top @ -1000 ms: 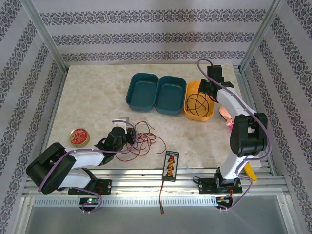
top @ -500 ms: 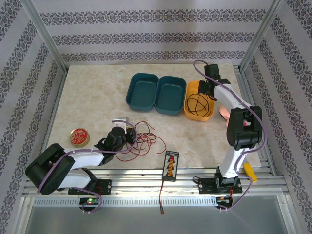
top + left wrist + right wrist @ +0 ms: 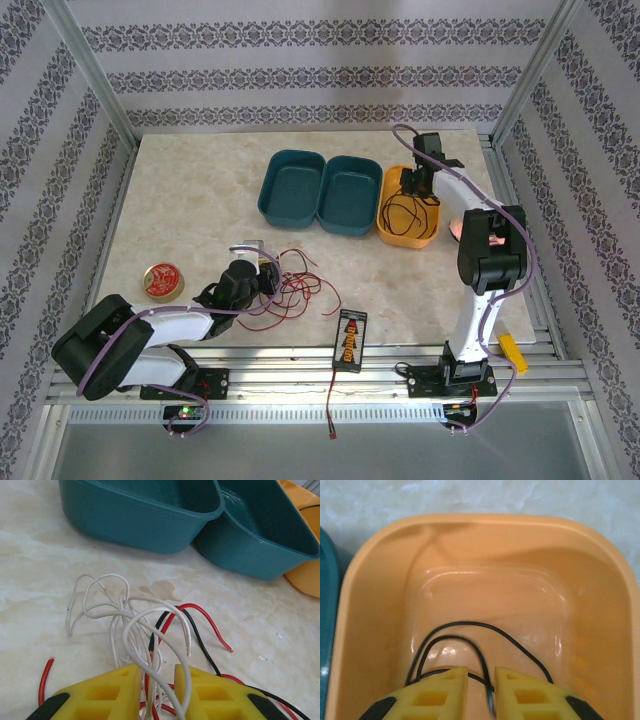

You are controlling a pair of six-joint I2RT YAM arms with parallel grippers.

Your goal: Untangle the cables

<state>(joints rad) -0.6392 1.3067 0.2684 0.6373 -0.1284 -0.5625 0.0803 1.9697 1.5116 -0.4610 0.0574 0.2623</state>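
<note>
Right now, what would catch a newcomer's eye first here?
A knot of red, white and black wires lies on the near left of the table, with strands running up through the left gripper. At the far right, the right gripper hangs inside a yellow tub over a coiled black wire. Two teal tubs sit beside that tub.
</note>
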